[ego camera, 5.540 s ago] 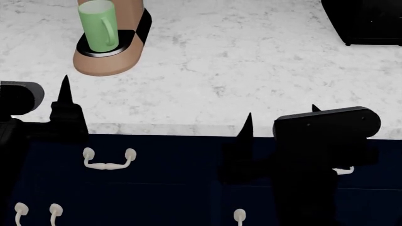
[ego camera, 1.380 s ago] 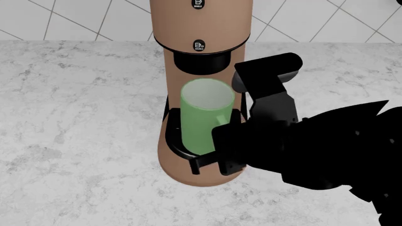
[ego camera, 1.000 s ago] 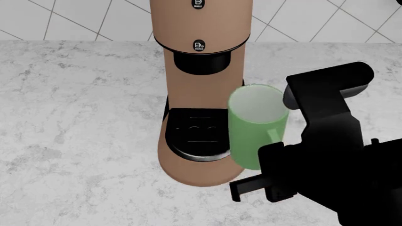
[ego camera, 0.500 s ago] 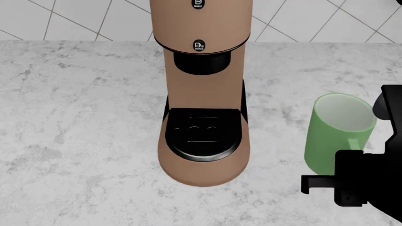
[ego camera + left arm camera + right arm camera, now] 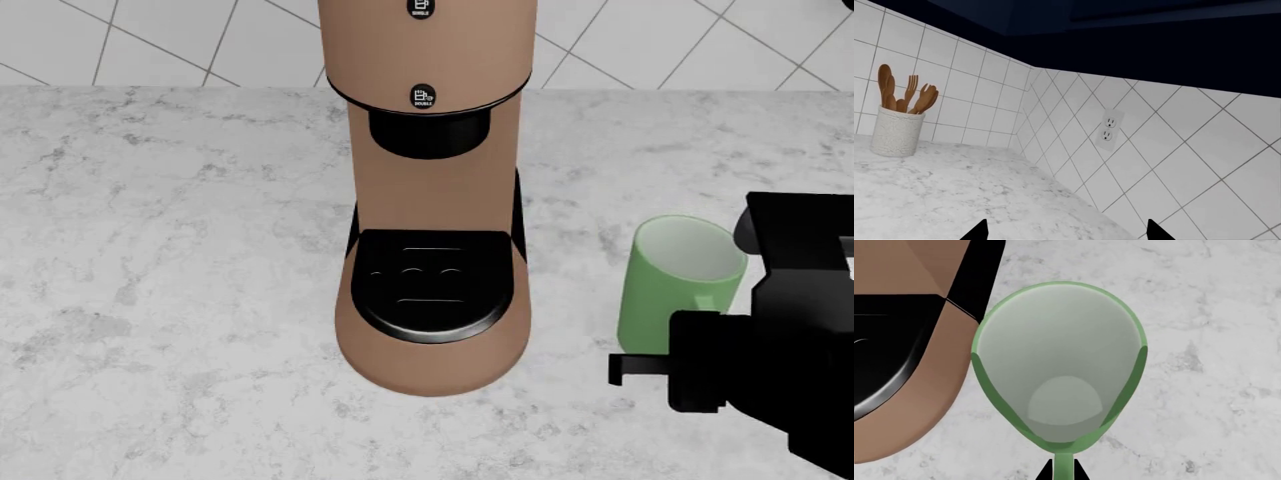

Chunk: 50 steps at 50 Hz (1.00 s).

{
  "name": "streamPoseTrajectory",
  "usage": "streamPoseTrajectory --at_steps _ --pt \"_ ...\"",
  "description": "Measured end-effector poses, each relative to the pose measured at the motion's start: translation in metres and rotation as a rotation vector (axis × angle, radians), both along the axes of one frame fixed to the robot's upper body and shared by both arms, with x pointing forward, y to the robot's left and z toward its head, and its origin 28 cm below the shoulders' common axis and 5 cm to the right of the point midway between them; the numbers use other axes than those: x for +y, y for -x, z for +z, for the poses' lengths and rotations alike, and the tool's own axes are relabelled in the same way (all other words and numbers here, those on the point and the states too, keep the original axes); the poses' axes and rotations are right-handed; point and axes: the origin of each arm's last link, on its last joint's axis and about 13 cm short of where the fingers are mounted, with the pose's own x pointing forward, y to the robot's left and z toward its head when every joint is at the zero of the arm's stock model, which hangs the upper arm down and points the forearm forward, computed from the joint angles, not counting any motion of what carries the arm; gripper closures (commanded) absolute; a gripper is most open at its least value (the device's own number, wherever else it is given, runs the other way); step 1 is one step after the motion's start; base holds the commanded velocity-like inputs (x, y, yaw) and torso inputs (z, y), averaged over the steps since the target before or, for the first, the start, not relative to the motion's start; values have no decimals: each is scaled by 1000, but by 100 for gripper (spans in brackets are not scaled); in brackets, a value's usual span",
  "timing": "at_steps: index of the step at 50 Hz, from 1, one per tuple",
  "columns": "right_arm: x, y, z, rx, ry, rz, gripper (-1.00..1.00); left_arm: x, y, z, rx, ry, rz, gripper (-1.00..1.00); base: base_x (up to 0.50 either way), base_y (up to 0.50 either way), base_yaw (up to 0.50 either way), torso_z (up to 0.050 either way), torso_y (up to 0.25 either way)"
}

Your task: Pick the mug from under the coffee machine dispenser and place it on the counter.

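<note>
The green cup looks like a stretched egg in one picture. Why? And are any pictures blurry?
In the right wrist view the camera looks straight down into the mug from very close, so its round rim stretches into an egg shape. In the head view the same mug looks like a normal cylinder. Nothing is blurry: all three views are sharp renders with flat, even light and no glare.

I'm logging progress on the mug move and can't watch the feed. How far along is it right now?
Done: the mug is out from under the coffee machine dispenser; the drip tray is bare. In hand: the right gripper sits at the mug's handle, mug upright beside the machine over the counter. Left: whether its base touches the stone isn't clear; release and withdrawal remain.
</note>
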Motion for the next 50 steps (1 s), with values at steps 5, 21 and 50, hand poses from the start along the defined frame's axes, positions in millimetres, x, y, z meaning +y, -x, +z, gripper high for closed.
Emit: streamPoseTrajectory --at_steps 5,21,50 --pt "2 -6 -8 10 3 12 100 0 0 0 -1 0 -1 -100 0 0 0 0 0" --pt "5 -17 -19 -11 21 39 100 0 1 0 -3 -2 -2 -100 2 0 1 0 0" --pt "10 97 85 -246 161 -29 -100 0 1 0 -1 -2 6 -100 0 0 0 0 0"
